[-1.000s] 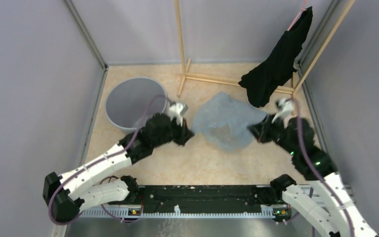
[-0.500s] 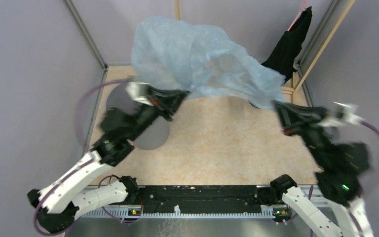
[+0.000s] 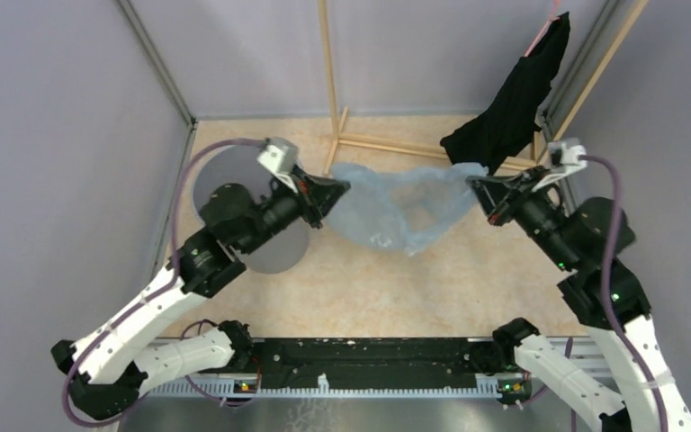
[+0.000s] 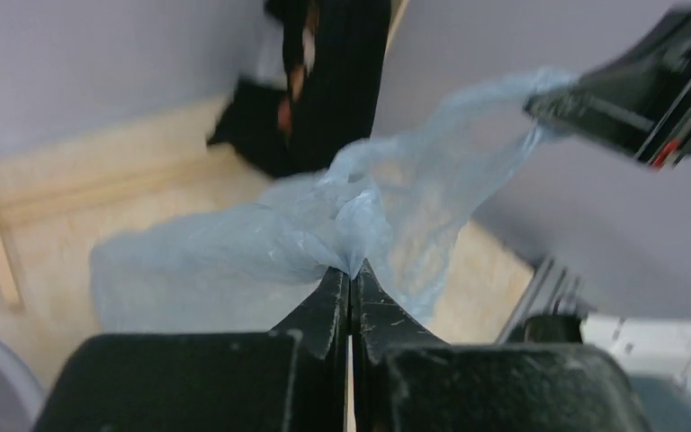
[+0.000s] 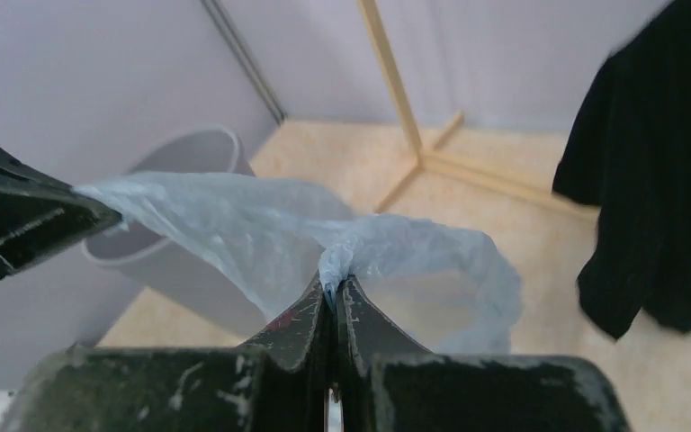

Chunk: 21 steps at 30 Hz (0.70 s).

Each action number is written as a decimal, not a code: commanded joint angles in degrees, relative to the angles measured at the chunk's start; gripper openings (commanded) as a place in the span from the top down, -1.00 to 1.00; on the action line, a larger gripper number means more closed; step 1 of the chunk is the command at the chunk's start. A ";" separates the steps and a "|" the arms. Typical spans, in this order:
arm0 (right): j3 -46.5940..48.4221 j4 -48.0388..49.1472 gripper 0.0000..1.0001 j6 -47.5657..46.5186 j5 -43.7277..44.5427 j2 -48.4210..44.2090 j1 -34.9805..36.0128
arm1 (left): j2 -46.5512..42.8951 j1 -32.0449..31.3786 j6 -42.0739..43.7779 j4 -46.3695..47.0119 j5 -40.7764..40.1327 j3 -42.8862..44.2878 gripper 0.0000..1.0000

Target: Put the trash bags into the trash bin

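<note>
The pale-blue translucent trash bag (image 3: 396, 205) hangs in the air, stretched between my two grippers, its mouth open toward the camera. My left gripper (image 3: 345, 185) is shut on the bag's left edge (image 4: 351, 236). On the right, my other gripper (image 3: 473, 183) is shut on the bag's opposite edge (image 5: 340, 256). The grey trash bin (image 3: 252, 209) stands to the left of the bag, largely hidden behind my left arm; its rim and side (image 5: 180, 162) show in the right wrist view.
A black cloth garment (image 3: 511, 108) hangs on a wooden rack (image 3: 335, 90) at the back right, close behind my right gripper. Grey walls enclose the beige floor (image 3: 414, 288) on the left, back and right.
The bag was swung high overhead half a second ago and has come back down, now spread between both raised grippers. Both arms lifted from the floor over the last second.
</note>
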 commanded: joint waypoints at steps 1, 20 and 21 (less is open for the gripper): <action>2.28 2.42 1.00 -4.73 2.92 -1.67 -0.30 | -1.31 -0.09 4.59 4.54 -6.28 2.02 1.00; -2.93 38.06 1.00 -6.42 -21.55 20.73 -0.27 | 12.11 -0.01 -0.38 -6.72 2.50 18.93 1.00; -5.20 40.41 1.00 -5.95 -23.89 20.36 -0.27 | 13.54 -0.05 -0.11 -8.22 3.20 20.80 1.00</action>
